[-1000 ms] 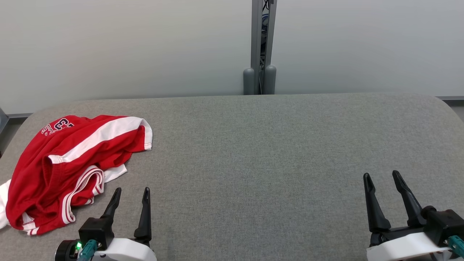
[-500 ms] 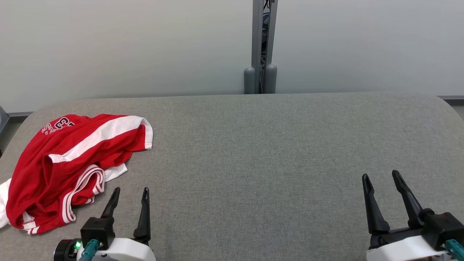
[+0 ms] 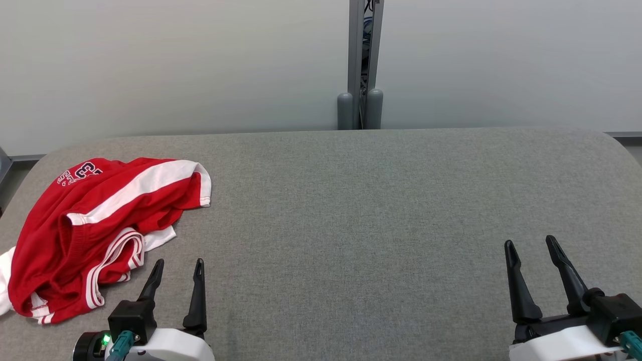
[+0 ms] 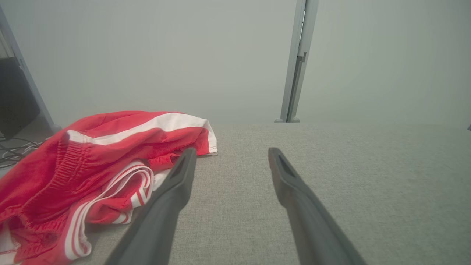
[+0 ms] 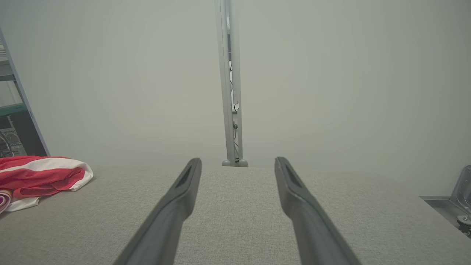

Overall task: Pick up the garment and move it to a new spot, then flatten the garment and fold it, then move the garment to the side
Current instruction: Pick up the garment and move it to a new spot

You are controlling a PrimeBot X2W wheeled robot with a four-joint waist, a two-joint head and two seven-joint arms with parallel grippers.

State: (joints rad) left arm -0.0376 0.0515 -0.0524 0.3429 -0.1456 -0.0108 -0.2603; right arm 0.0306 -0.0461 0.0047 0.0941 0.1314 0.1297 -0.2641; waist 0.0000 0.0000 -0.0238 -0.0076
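Crumpled red, white-striped garment [image 3: 100,225] by the left edge of a grey woven worktop [image 3: 351,210]; metal post [image 3: 362,65] behind. Left tool [image 3: 179,261] and right tool [image 3: 530,241] gape open, empty.

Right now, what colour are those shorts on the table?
The shorts are red with white stripes, best in head view.

Just a grey fabric tabletop [image 3: 381,200] with rounded far corners, taking up the whole lower half. Behind it, plain pale wall panels [image 3: 175,60], split at 12 o'clock by a grey metal post [image 3: 355,50] with two rounded caps [image 3: 344,111] at its foot. Soft, even light all over. Off at 9 o'clock, a dark shelf unit [image 5: 9,136] and some loose cables [image 4: 11,154] low down.
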